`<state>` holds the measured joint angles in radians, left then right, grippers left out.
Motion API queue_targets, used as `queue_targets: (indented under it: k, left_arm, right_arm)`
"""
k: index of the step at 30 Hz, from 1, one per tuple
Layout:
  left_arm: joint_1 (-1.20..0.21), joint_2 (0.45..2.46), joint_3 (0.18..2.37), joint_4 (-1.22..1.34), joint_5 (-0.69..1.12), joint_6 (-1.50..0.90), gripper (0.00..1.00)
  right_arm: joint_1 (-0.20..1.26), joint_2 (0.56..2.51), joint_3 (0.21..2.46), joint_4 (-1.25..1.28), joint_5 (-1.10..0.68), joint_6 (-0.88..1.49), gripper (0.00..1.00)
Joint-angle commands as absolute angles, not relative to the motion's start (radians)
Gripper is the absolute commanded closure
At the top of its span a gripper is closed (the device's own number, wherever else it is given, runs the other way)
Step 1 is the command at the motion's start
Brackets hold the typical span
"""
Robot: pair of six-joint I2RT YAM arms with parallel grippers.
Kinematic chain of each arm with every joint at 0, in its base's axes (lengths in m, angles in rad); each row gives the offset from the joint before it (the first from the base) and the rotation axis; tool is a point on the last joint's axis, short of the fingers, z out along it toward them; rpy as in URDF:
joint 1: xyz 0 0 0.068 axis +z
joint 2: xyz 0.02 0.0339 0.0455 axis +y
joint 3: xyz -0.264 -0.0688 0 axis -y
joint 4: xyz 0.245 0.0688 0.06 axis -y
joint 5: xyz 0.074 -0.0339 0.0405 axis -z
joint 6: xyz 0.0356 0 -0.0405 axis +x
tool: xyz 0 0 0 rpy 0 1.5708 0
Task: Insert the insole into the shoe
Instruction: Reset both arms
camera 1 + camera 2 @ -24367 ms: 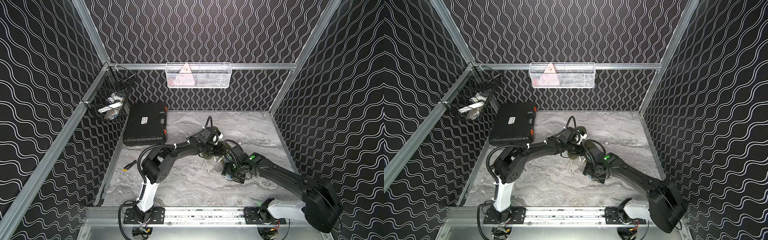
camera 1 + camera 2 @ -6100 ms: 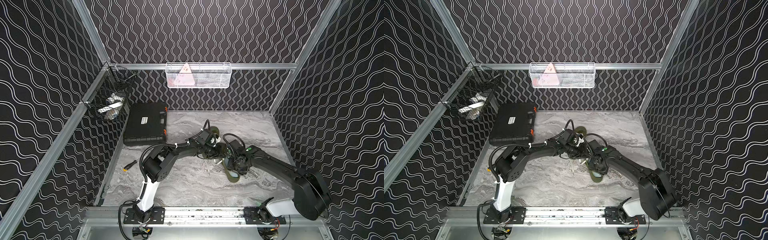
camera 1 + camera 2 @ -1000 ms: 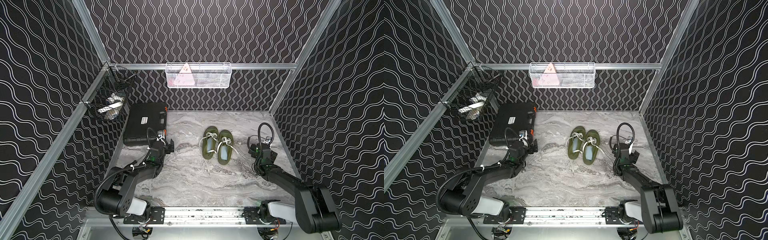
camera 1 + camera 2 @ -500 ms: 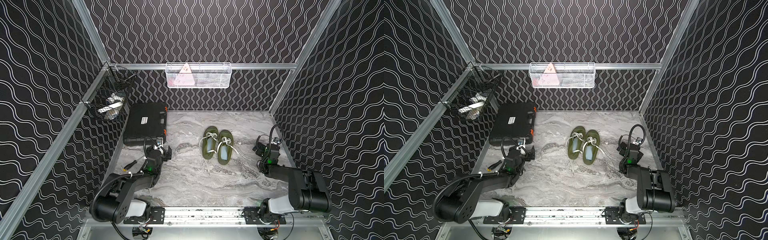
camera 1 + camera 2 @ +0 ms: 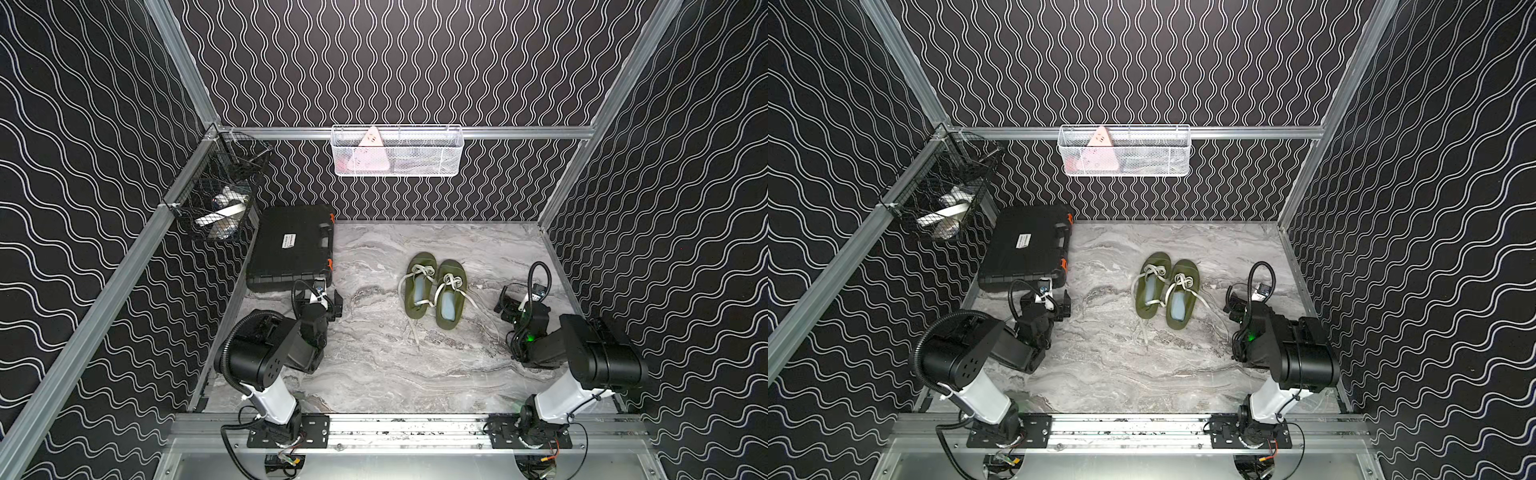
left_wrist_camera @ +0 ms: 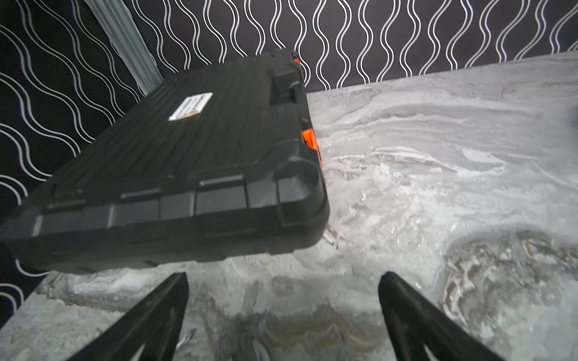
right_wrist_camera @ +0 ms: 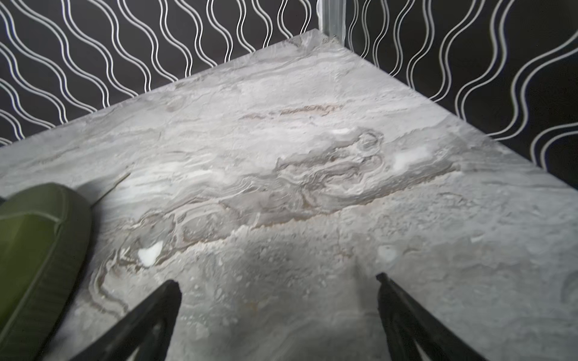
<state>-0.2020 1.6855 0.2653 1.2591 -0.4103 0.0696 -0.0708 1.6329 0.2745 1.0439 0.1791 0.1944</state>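
black tool case on marble table; two wire baskets on rails.

This is a robotics lab test cell. An aluminium frame holds wall panels printed black with white waves around a marble-print tabletop. Both arms are bolted to a metal rail behind the left gripper and right gripper. A black tool case lies just ahead of the left gripper; a white mesh basket and a black wire basket hang from the frame farther ahead.
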Motion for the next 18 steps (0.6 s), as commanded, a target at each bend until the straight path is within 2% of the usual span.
queue_targets:
  k: [1,3,11,18]
  left_arm:
    - [-0.199,1.677,0.280,1.245,-0.444,0.057,0.01]
    - [-0.199,1.684,0.282,1.258,-0.445,0.065,0.01]
    - [-0.176,1.673,0.325,1.147,-0.408,0.039,0.01]
    - [-0.170,1.669,0.319,1.155,-0.402,0.040,0.01]
  right_arm:
    - [-0.066,1.631,0.293,1.130,0.208,0.169,0.00]
    - [-0.066,1.680,0.241,1.300,0.216,0.163,0.00]
    - [-0.068,1.653,0.252,1.236,0.213,0.171,0.00]
    - [-0.066,1.652,0.294,1.165,0.184,0.155,0.00]
